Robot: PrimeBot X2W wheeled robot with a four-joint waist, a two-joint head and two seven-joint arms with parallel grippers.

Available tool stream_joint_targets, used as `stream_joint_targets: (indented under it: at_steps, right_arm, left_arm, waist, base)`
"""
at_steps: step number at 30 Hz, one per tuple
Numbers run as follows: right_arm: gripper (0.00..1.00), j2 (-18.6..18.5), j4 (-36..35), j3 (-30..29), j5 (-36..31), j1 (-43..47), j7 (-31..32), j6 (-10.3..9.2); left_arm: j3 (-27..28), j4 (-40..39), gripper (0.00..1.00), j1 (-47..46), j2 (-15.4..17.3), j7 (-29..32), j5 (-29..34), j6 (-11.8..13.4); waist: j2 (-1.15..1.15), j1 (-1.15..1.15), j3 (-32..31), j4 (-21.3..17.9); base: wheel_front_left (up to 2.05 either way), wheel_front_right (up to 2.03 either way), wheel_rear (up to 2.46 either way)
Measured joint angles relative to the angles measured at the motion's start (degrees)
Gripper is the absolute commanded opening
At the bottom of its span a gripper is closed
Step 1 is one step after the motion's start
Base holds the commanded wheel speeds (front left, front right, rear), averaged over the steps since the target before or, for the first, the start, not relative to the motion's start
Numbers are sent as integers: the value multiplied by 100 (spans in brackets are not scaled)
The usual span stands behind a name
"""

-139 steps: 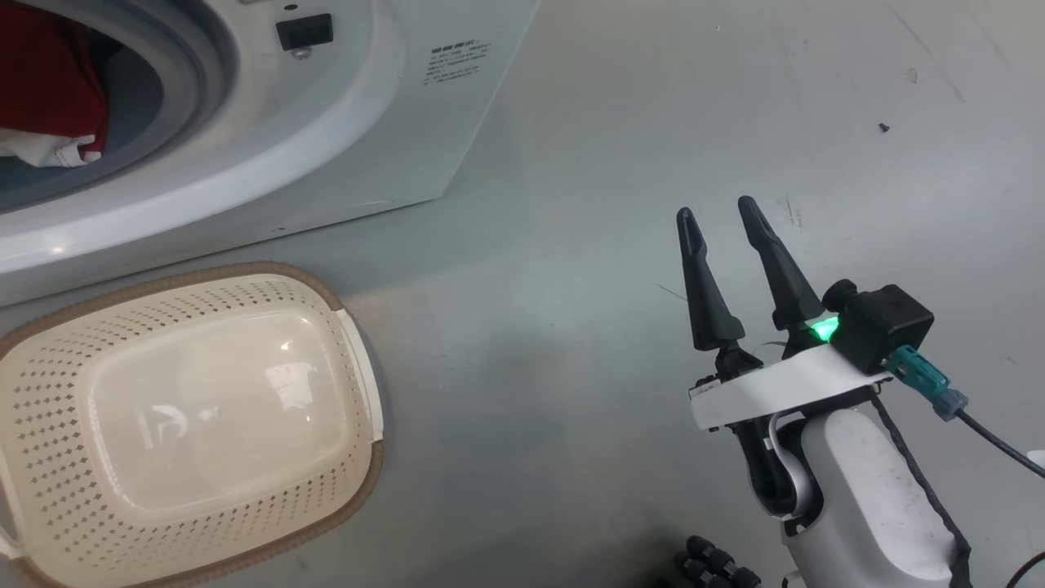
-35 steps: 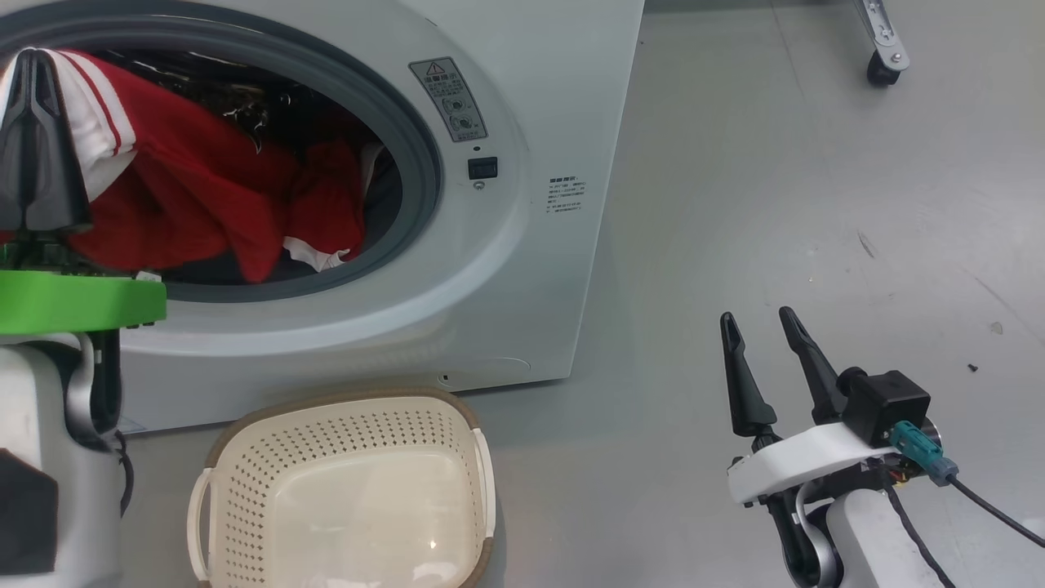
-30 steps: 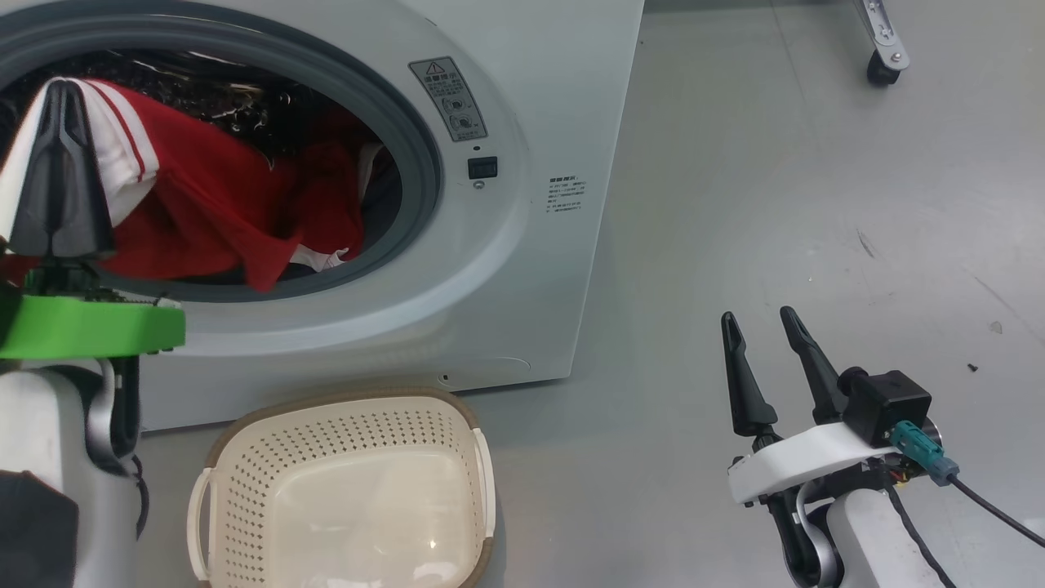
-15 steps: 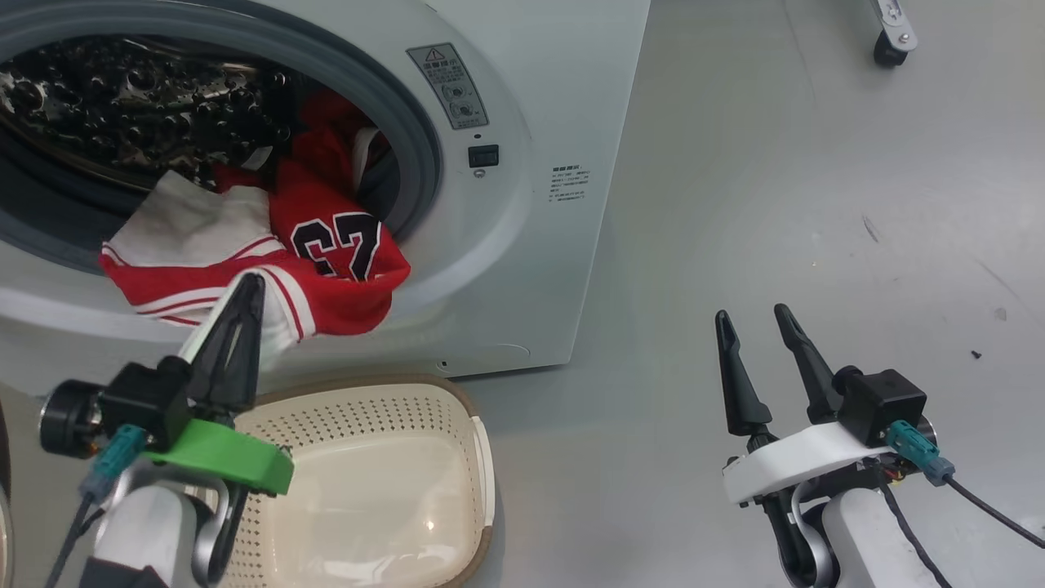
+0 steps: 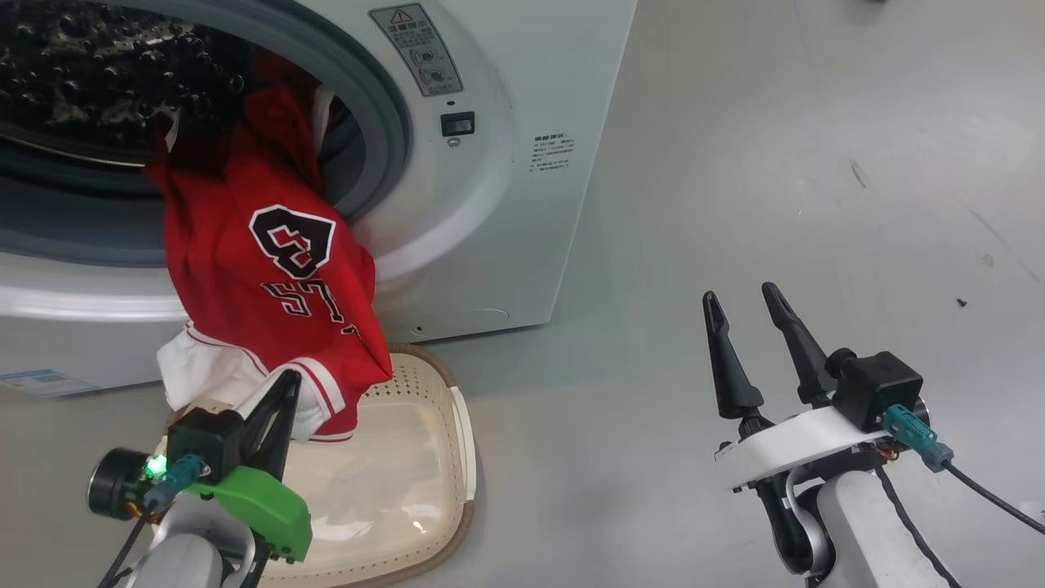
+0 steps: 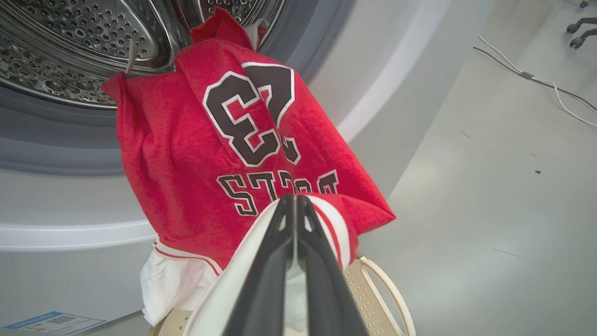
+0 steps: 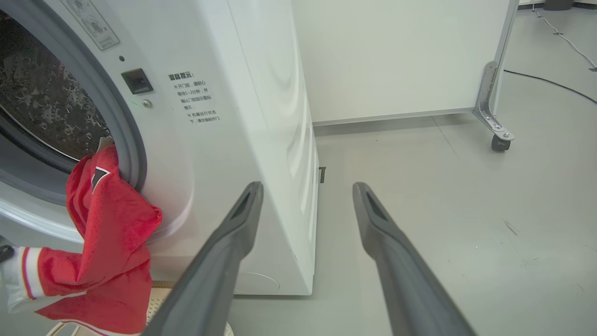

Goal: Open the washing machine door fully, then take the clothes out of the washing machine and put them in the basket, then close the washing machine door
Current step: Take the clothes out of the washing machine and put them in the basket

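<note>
Since the jersey (image 5: 269,269) is only half out of the drum (image 5: 82,82), it hangs from the drum mouth at eleven o'clock of the head view. From there it drapes down the machine's (image 5: 506,204) white front, with its hem over the basket (image 5: 461,433) at seven o'clock. I hold it low by the striped trim, close above the basket. That way, I judge, the rest can slide out and land inside, not on the floor (image 5: 735,163).

My left pincer (image 5: 287,384) is clenched hard on that red-and-white trim, its fingers pressed together with cloth bunched on either side. Some white cloth (image 5: 192,367) hangs beneath the jersey, just over the basket's far rim. In the left wrist view the jersey's top lies in the drum mouth at twelve o'clock.

My right pincer (image 5: 739,296) waits at four o'clock, well apart from the machine, spread wide and grasping nothing. The basket stands on the floor just before the machine.
</note>
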Motion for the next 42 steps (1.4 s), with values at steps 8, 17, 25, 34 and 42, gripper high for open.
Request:
stream_joint_targets:
  at_steps: [8,17,25,34,42]
  right_arm:
    - [100,0,-59,94,1,-127,-1,-21]
    - [100,-1,-154,127,16,-334,-1,-35]
    - [100,-1,-193,113,16,-357,-1,-124]
    - [100,0,-197,113,8,-442,-1,-126]
    - [100,0,-187,118,2,-442,-1,-134]
  left_arm:
    - [-111,650,0,-32,112,290,0,-16]
    - [-100,1460,0,-291,307,544,3,-16]
    - [-179,2017,0,-661,285,594,78,-16]
    - [-226,2644,0,-851,286,592,100,-16]
    - [-238,2952,0,-995,250,399,146,-16]
  waist:
    - [0,0,338,-171]
    - [0,0,766,-431]
    - [0,0,1100,-622]
    - [0,0,1234,-637]
    - [0,0,1245,-596]
  base:
    - [0,0,0]
    - [0,0,0]
    - [0,0,0]
    - [0,0,0]
    - [0,0,0]
